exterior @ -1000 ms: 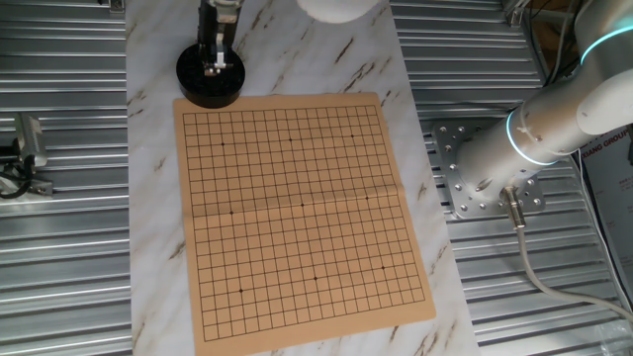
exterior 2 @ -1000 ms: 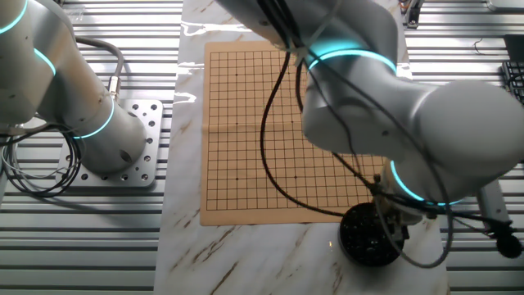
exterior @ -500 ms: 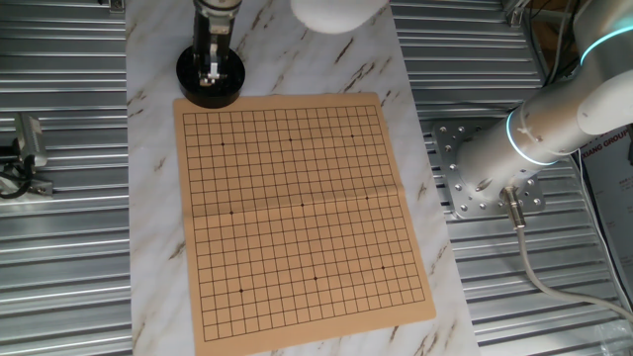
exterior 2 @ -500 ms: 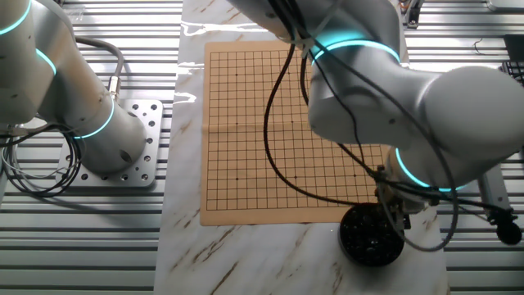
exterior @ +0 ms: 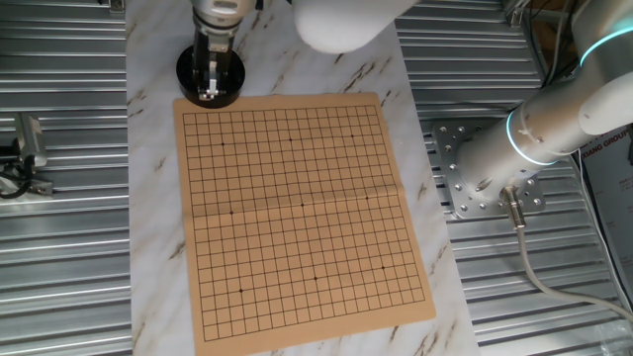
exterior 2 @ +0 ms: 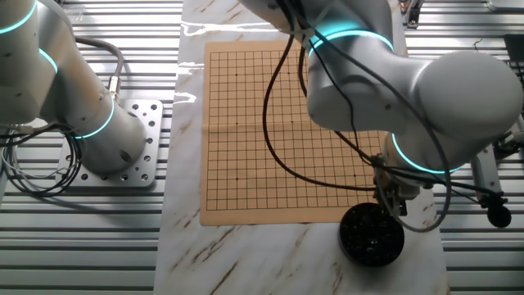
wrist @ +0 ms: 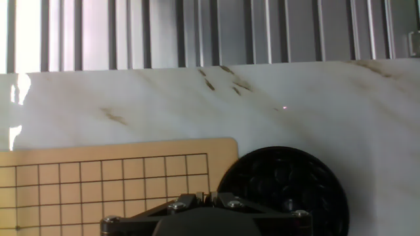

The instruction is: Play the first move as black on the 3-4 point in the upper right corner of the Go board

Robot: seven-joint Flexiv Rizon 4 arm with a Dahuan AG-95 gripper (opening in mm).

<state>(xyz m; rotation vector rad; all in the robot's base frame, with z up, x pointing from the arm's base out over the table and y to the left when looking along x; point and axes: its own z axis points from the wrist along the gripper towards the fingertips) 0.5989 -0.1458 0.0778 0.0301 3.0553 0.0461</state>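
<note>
Black bowl (exterior: 209, 77) sitting off board (exterior: 297, 218) corner; gripper (exterior: 208, 91) hanging over it, jaws closed. Stone pickup step; next: carrying stone to 3-4 point.

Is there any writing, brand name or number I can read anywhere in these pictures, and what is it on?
One printed label sits on a panel beside the robot at the right edge of one fixed view; it is partly cut off and too small to read.
The Go board carries only grid lines and dots, no text.
Nothing else bears legible writing.

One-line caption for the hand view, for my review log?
Gripper poised above the black bowl of stones beside the corner of the empty Go board on the marble-patterned table.
</note>
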